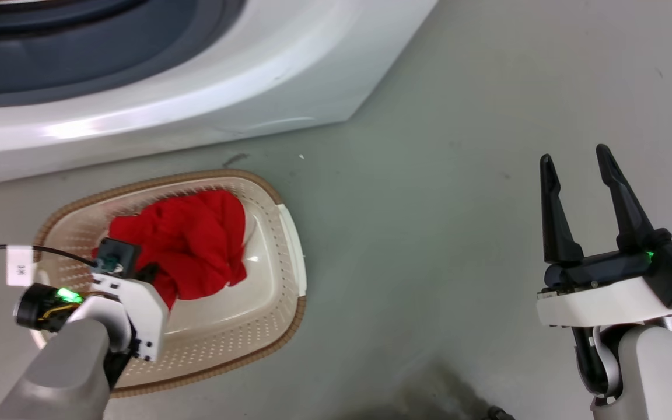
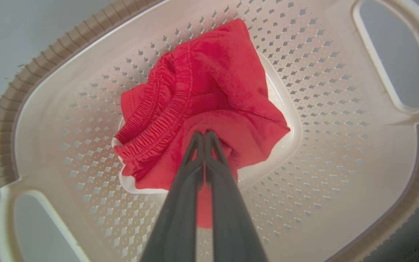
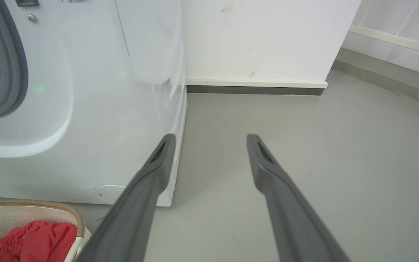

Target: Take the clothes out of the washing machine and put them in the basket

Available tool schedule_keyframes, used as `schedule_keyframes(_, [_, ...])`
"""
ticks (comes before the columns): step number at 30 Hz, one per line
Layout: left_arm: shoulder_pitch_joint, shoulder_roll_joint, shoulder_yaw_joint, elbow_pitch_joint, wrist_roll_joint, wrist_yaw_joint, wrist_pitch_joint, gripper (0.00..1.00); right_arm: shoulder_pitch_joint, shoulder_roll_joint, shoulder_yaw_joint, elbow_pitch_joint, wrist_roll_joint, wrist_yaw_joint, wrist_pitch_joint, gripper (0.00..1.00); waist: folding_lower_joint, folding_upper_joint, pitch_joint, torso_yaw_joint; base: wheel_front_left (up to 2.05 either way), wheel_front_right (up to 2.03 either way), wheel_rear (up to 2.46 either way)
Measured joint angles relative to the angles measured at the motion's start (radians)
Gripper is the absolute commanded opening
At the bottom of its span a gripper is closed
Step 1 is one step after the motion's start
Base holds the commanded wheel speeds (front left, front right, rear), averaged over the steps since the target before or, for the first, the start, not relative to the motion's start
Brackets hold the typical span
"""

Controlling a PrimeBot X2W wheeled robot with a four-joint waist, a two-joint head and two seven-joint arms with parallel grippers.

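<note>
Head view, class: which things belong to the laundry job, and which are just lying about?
Job: red garment, basket, washing machine, left claw shut on it.
Lying about: open right claw, floor.

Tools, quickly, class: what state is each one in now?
Left tool: shut on the red garment in the basket.
Right tool: open, empty.

Left arm (image 1: pixel 62 367), jaws pinched together (right arm (image 1: pixel 651 361), jaws apart)
</note>
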Motion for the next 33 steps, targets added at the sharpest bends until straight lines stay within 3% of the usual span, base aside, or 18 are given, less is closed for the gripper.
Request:
schedule_keyframes(10, [-0.089, -0.024, 0.015, 0.198, -0.005, 0.012, -0.117, 0.00, -0.018, 0.000, -0.013, -0.017, 0.021, 0.000, 0.000, 1.00, 0.0000, 0.0000, 0.103, -0.062, 0.00, 0.00, 0.00])
schedule_keyframes(11, [-0.094, -0.030, 0.015, 0.210, -0.006, 0.016, -0.126, 0.04, -0.018, 0.000, -0.014, -0.015, 0.021, 0.000, 0.000, 1.00, 0.0000, 0.0000, 0.104, -0.063, 0.00, 0.00, 0.00])
schedule_keyframes(12, [-0.098, -0.033, 0.015, 0.219, -0.006, 0.016, -0.132, 0.73, -0.018, 0.000, -0.015, -0.012, 0.021, 0.000, 0.000, 1.00, 0.0000, 0.0000, 0.103, -0.063, 0.00, 0.00, 0.00])
schedule_keyframes(13, [-0.101, -0.036, 0.016, 0.224, -0.006, 0.017, -0.140, 1.00, -0.019, 0.000, -0.016, -0.009, 0.021, 0.000, 0.000, 1.00, 0.0000, 0.0000, 0.099, -0.061, 0.00, 0.00, 0.00])
schedule_keyframes(21, [-0.100, -0.063, 0.045, 0.207, -0.027, 0.016, -0.170, 1.00, -0.026, 0.001, -0.022, 0.011, 0.012, 0.000, 0.000, 1.00, -0.0001, 0.0000, 0.029, -0.042, 0.00, 0.00, 0.00])
schedule_keyframes(29, [0.007, -0.072, 0.209, -0.089, -0.010, 0.047, -0.173, 1.00, -0.015, 0.001, -0.091, 0.053, -0.029, 0.000, 0.000, 1.00, -0.0001, 0.0000, -0.110, 0.004, 0.00, 0.00, 0.00])
schedule_keyframes(33, [0.086, -0.070, 0.315, -0.255, 0.053, 0.071, -0.173, 1.00, 0.002, 0.001, -0.115, 0.071, -0.053, 0.000, 0.000, 1.00, -0.0002, 0.0000, -0.195, 0.034, 0.00, 0.00, 0.00])
